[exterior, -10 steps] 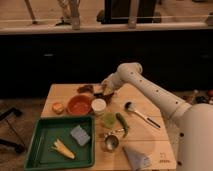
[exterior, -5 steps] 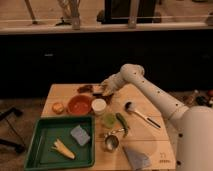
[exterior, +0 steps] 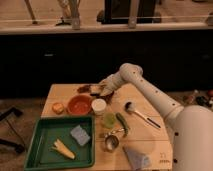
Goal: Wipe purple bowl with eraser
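Camera view: white arm reaching from the right side across the wooden table (exterior: pixel 150 102), with the gripper (exterior: pixel 100 90) low over the far part of the table, at the eraser (exterior: pixel 95 88). The tool is narrow; cannot tell whether it is clamped on the brown block. Eraser seen as a small brown and pale piece right at the gripper tip, over or against the purple bowl (exterior: pixel 85 89), a dark low shape near the far edge of the table, just behind the orange bowl (exterior: pixel 79 105). White cup (exterior: pixel 99 106) just right of the orange bowl. Green tray (exterior: pixel 45 150) at the near left corner, holding a grey-blue sponge (exterior: pixel 80 135) and a yellow item (exterior: pixel 62 148). Ladle (exterior: pixel 140 114) lying to the right, well apart from the gripper.
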Robot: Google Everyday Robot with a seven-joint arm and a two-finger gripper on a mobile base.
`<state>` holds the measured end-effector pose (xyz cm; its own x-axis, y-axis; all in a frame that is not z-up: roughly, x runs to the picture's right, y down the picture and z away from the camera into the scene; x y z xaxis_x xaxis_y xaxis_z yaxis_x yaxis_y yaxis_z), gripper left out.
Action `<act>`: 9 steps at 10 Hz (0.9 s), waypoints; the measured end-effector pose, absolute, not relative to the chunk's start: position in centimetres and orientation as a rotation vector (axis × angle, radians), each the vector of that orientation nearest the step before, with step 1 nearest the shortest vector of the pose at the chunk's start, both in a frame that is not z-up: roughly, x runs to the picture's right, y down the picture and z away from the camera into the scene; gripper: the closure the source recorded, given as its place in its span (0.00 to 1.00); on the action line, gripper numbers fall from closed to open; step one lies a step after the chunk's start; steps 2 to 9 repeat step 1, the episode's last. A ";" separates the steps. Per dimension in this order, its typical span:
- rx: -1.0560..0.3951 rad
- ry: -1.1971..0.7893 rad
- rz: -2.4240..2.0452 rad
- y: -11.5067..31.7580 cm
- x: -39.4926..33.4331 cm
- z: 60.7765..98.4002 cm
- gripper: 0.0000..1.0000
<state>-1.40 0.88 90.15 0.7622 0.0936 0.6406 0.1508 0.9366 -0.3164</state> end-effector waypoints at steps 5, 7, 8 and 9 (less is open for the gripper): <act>-0.374 -0.710 -0.028 1.3 -1.4 90.4 1.00; -0.374 -0.710 -0.028 1.3 -1.4 90.4 1.00; -0.374 -0.710 -0.028 1.3 -1.4 90.4 1.00; -0.374 -0.710 -0.028 1.3 -1.4 90.4 1.00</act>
